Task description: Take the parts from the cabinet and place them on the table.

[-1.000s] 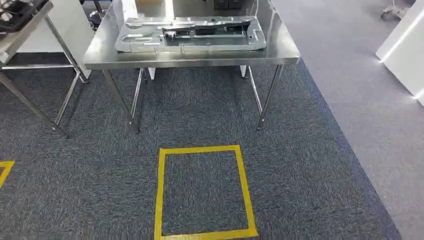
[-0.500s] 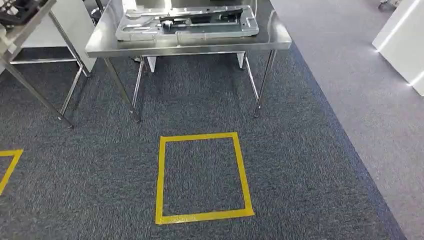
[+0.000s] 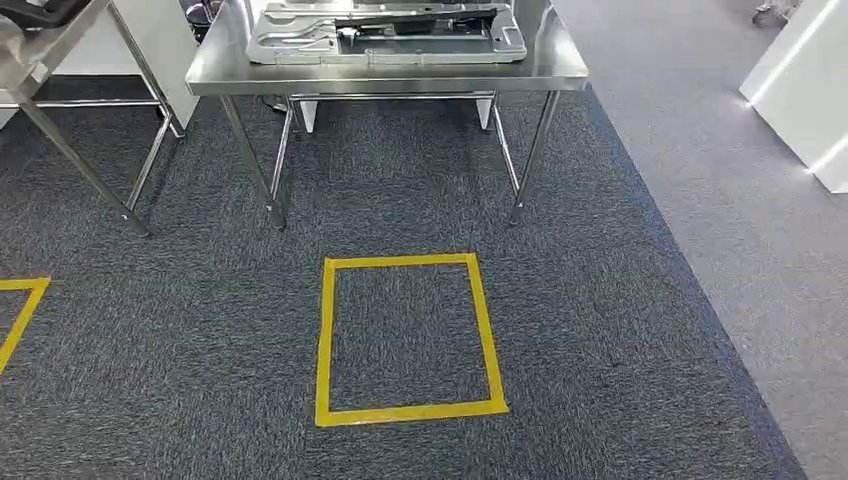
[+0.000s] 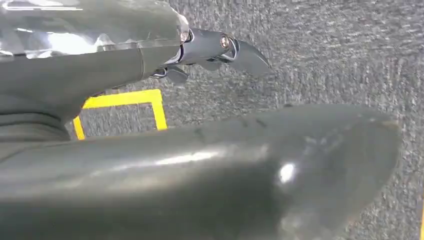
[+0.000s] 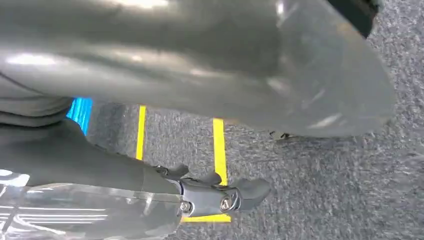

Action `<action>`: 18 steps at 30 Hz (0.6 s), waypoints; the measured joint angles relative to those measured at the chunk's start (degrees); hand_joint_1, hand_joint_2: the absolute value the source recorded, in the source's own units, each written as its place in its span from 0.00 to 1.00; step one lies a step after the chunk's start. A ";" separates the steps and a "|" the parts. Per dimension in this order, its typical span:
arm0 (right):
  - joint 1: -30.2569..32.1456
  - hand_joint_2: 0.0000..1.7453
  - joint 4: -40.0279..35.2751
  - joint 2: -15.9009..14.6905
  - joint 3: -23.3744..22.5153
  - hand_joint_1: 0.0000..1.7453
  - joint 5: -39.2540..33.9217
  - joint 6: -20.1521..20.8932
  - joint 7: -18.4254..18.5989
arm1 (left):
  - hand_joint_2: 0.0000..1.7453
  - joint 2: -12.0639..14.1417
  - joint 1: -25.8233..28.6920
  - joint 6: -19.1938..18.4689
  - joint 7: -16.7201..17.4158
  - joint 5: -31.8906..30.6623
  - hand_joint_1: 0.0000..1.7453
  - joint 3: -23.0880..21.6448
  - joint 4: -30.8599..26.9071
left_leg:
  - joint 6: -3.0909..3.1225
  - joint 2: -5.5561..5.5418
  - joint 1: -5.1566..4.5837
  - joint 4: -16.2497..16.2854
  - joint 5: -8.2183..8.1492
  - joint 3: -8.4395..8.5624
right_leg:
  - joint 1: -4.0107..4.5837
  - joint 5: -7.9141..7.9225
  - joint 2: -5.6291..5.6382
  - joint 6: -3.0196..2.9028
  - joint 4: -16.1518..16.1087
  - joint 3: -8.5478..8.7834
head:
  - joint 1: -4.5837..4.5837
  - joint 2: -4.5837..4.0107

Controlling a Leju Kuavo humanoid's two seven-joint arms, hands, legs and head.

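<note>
Where carpet (image 3: 200, 330) fills the frame: taped square (image 3: 405, 340) centre | desk (image 3: 400, 75) top, bearing metal part (image 3: 385, 35) | both hands (image 4: 220, 50) (image 5: 220, 197) empty, fingers apart.

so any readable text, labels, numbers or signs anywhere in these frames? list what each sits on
None: no words, brand marks or numbers can be read in any view.
Yellow tape square on the carpet: a plain floor marking, no lettering.
Metal part on the steel table: no legible label or stamp at this size.
Left hand and right hand: no visible markings.
</note>
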 joint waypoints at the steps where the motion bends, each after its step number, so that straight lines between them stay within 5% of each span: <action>1: 0.02 0.00 0.00 0.00 0.00 0.00 0.00 0.04 -0.04 | 0.00 0.00 -0.01 0.00 -0.04 -0.04 0.00 0.00 0.00 | 0.24 0.01 -0.12 0.02 0.25 -0.36 | -0.06 -2.70 0.11 0.19 4.26 -1.91 | 0.00 0.00; 3: 0.10 0.00 0.00 0.00 0.00 0.00 0.00 0.22 -0.57 | 0.00 0.02 0.06 -0.07 -0.35 -0.30 0.00 0.00 0.00 | 0.34 0.03 -0.40 0.18 0.72 -1.21 | -0.06 -6.55 0.12 0.42 13.06 -5.69 | 0.00 0.00; 4: 0.19 0.00 0.00 0.00 0.00 0.00 0.00 0.31 -0.94 | 0.00 0.00 0.06 -0.07 -0.53 -0.39 0.00 0.00 0.00 | 0.34 0.02 -0.53 0.27 0.88 -1.52 | -0.07 -6.49 0.12 0.38 14.41 -6.09 | 0.00 0.00; 6: 0.30 0.00 0.00 0.00 0.00 0.00 0.11 0.59 -1.29 | 0.00 0.00 0.05 -0.07 -0.85 -0.46 0.00 0.00 0.00 | 0.33 -0.01 -0.76 0.48 1.01 -1.76 | 0.00 -3.03 0.12 -0.04 9.38 -2.93 | 0.00 0.00; 8: 0.24 0.00 -0.02 -0.11 0.00 0.00 0.11 0.83 -1.81 | 0.00 0.00 -0.01 -0.17 -1.07 -0.70 0.00 -0.09 0.00 | 0.21 -0.02 -0.92 0.69 1.09 -1.63 | 0.38 1.28 0.13 -1.15 -0.93 2.95 | 0.00 0.00; 9: 0.23 0.00 -0.02 -0.31 0.00 0.00 0.09 0.96 -2.01 | 0.00 -0.04 -0.03 -0.28 -1.25 -0.89 0.00 -0.20 0.00 | 0.04 0.01 -1.21 0.93 1.11 -1.78 | 0.81 1.00 0.07 -1.75 -3.64 4.06 | 0.00 0.00; 13: 0.39 0.00 -0.02 -0.35 0.04 0.00 0.07 1.14 -2.51 | 0.00 0.02 -0.26 -0.63 -1.55 -1.27 0.00 -0.77 0.00 | -1.14 0.08 -1.15 1.00 1.66 -2.28 | 0.69 1.53 0.13 -2.44 -4.59 3.74 | -0.02 0.00; 15: 0.48 0.00 0.00 -0.33 0.06 0.00 0.07 1.27 -2.71 | 0.00 0.15 -0.26 -0.92 -1.73 -1.35 0.00 -1.20 0.00 | -1.85 -0.17 -1.13 3.60 -0.59 -3.48 | 0.14 2.20 -0.13 -2.96 -5.22 3.84 | 0.00 0.00; 18: 0.49 0.00 0.00 -0.35 0.11 0.00 0.07 1.66 -2.71 | 0.00 0.17 -0.20 -0.96 -1.73 -1.42 0.00 -1.29 0.00 | -2.75 -0.18 -0.40 16.78 -7.28 -9.11 | 0.21 2.40 -0.22 -3.30 -5.10 3.24 | 0.00 0.00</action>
